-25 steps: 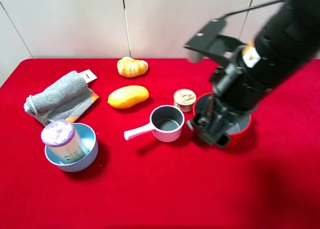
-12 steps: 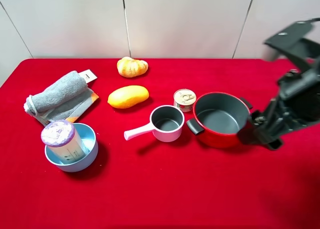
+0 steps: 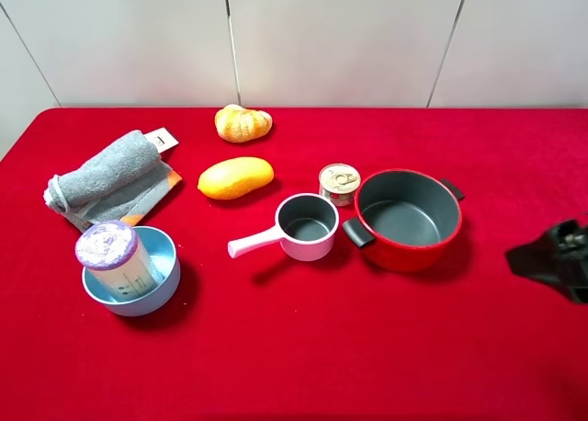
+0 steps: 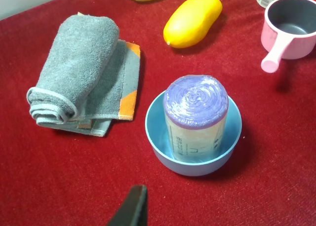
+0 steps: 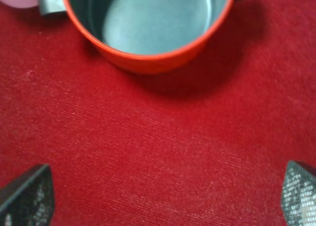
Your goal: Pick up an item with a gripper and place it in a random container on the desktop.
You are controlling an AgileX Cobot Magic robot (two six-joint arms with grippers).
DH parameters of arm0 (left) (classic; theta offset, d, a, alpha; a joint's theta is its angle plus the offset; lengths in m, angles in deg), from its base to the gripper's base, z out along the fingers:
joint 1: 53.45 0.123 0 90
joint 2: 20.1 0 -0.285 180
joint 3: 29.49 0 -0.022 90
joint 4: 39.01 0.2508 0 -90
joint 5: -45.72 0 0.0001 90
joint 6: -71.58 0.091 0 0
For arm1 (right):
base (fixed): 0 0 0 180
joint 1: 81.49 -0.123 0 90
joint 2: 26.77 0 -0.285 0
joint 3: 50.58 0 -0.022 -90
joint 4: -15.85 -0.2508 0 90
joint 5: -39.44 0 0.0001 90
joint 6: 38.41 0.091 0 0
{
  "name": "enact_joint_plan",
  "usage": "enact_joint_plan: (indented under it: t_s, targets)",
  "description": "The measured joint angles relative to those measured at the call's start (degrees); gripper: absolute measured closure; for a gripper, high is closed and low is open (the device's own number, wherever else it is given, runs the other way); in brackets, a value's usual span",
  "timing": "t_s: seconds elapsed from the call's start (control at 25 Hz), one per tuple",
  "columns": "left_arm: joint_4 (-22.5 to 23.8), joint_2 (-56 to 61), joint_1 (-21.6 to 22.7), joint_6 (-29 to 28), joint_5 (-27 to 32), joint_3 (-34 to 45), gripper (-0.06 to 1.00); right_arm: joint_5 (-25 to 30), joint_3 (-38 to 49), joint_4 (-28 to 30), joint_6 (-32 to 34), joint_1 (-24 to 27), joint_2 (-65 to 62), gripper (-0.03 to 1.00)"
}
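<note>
The item, a beige cylinder with a lilac crinkled top, stands upright inside the light blue bowl at the front left. The left wrist view shows the item in the bowl from close by. Of my left gripper only one black finger shows there, short of the bowl; it holds nothing that I can see. My right gripper is at the right edge, apart from the red pot. In the right wrist view it is open wide and empty over bare cloth.
A red two-handled pot, a pink handled saucepan and a silver tin can stand mid-table. A mango, a bread roll and a rolled grey towel lie behind. The red pot lies ahead of the right gripper.
My right arm has pulled back from over the red pot to the right edge of the table, nearly out of view. The item and bowl have not moved.
</note>
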State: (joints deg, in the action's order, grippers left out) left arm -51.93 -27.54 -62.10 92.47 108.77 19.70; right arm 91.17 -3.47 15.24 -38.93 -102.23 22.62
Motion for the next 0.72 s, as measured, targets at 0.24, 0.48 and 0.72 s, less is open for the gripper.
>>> enact_joint_plan:
  t_s: [0.24,0.48,0.72]
  targets:
    - [0.0,0.0,0.0,0.0,0.0,0.0,-0.05,1.87,0.0,-0.05,1.19,1.25,-7.99,0.27]
    - [0.0,0.0,0.0,0.0,0.0,0.0,-0.05,3.11,0.0,0.11,1.19,1.25,-16.26,0.27]
    - [0.0,0.0,0.0,0.0,0.0,0.0,-0.05,5.4,0.85,1.18,0.88,1.25,-25.18,0.27]
